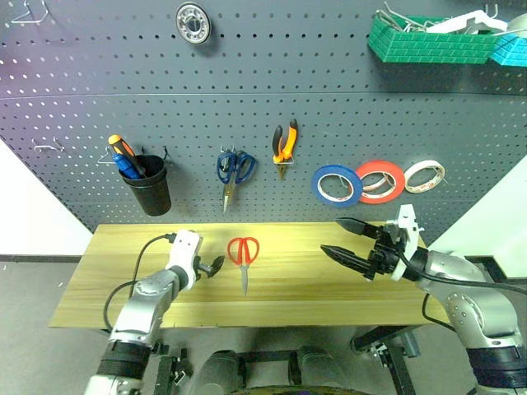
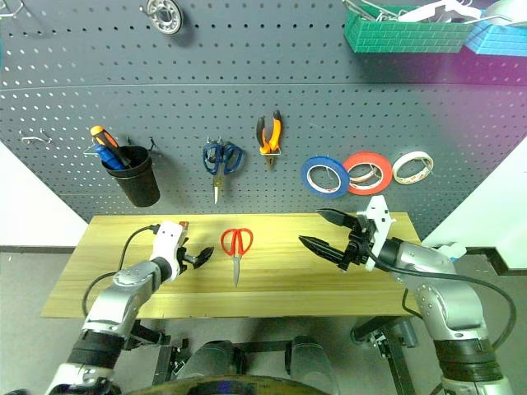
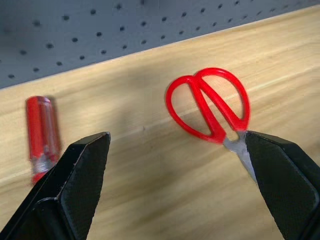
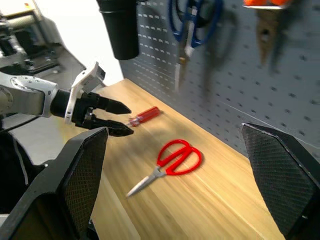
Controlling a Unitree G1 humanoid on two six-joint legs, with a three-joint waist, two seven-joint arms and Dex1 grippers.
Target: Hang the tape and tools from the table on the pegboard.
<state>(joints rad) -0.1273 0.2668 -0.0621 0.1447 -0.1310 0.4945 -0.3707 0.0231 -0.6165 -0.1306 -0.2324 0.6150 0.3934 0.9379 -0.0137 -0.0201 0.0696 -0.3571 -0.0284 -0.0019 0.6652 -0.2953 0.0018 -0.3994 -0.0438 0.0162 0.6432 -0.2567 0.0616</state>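
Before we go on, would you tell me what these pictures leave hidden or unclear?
- Red-handled screwdriver: its shaft is hidden behind a left gripper finger in the left wrist view; in the head views that arm covers most of it.
- Pliers: handles cut off by the right wrist view's edge, and blurred.
- Black cup: the screwdrivers' lower ends are hidden inside it.

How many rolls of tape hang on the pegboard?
3, side by side on the pegboard, right of the pliers: blue roll, red-orange roll, white roll. None seems hidden.

scissors (image 1: 243, 253) on table (image 1: 329, 288), pegboard (image 1: 247, 99) behind
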